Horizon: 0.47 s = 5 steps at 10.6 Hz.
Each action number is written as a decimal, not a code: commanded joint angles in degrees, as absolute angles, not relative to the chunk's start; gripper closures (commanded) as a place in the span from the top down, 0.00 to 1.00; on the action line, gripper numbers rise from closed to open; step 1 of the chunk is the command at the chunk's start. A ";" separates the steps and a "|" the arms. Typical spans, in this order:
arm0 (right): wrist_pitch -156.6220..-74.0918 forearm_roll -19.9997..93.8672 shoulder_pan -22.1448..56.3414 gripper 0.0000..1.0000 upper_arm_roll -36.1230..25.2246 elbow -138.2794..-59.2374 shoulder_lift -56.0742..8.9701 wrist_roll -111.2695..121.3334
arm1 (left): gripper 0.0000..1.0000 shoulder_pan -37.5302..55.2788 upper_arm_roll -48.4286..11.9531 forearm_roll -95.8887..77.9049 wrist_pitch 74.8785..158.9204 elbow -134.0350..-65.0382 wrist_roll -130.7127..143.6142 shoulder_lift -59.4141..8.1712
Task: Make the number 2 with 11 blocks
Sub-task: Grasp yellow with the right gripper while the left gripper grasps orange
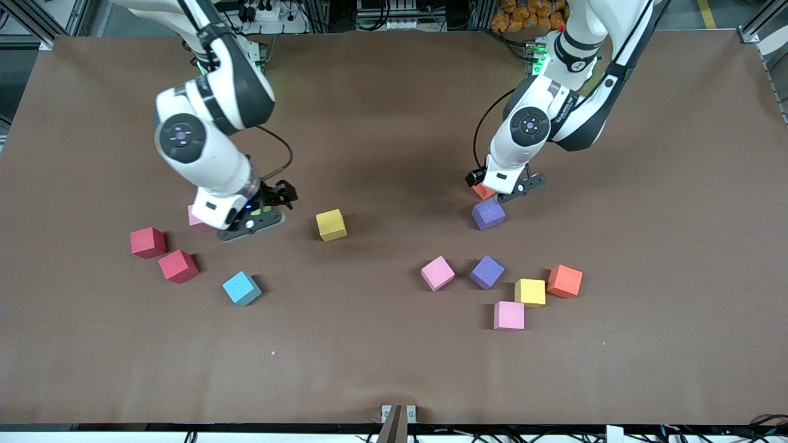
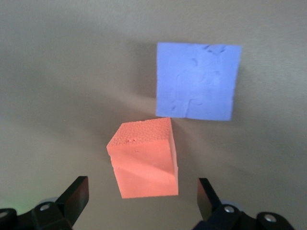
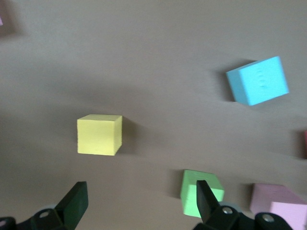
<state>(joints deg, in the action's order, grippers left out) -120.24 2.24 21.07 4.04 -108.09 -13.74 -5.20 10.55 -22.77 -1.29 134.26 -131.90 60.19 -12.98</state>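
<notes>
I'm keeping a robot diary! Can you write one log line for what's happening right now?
stage: blocks scattered, no 2 yet | left gripper: open over orange block, beside purple block | right gripper: open above table by green block

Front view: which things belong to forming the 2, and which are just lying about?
Job:
- small matte foam cubes, scattered
- among them the orange cube under the open left gripper
- green cube under the open right gripper
- yellow cube, light blue cube

Lying about:
- brown table cover
- metal bracket at its nearest edge
</notes>
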 commanded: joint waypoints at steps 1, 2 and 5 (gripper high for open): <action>-124.34 2.11 24.06 1.00 3.60 -108.37 -16.60 -10.43 | 1.00 10.11 -22.85 1.23 136.66 -132.36 64.33 -14.76; -126.37 1.76 25.39 1.00 3.52 -108.28 -18.09 -13.24 | 1.00 10.02 -22.85 1.23 137.80 -132.36 65.99 -15.46; -131.73 -2.01 28.29 1.00 3.52 -108.28 -22.14 -20.46 | 1.00 10.20 -22.76 3.07 139.57 -132.36 70.39 -17.57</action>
